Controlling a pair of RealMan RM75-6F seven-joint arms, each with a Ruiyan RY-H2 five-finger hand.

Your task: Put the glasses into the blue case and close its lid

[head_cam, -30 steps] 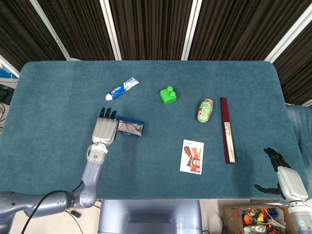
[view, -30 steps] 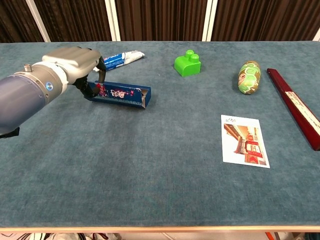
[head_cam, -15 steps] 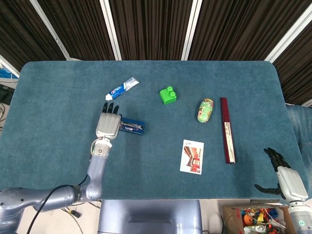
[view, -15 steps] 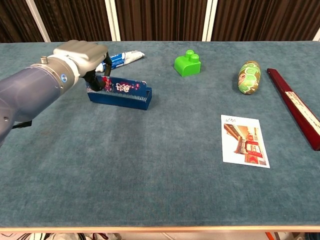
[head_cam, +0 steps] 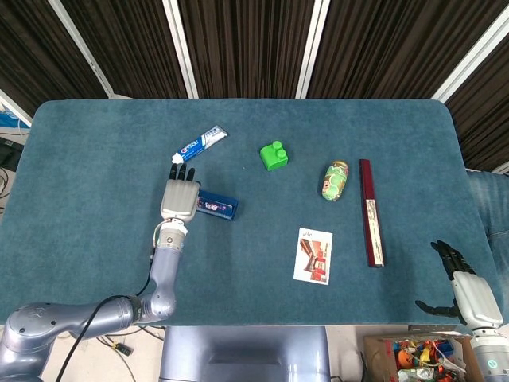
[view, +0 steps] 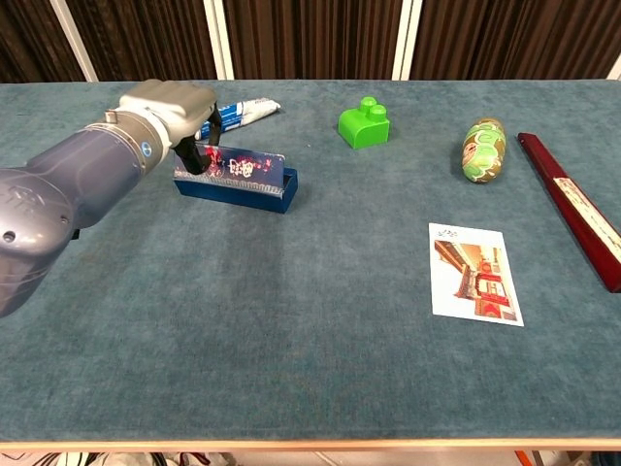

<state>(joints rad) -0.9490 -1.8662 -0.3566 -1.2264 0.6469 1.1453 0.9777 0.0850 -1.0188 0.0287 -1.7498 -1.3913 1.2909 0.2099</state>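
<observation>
toothpaste lies just behind left robot hand, which presses the blue case lid.

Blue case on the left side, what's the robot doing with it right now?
The left hand is on the left end of the blue case, fingers reaching down over its lid. The lid is still partly raised; the glasses aren't visible. The right hand sits off the table's near right corner, holding nothing. The toothpaste and green block lie untouched nearby.
</observation>
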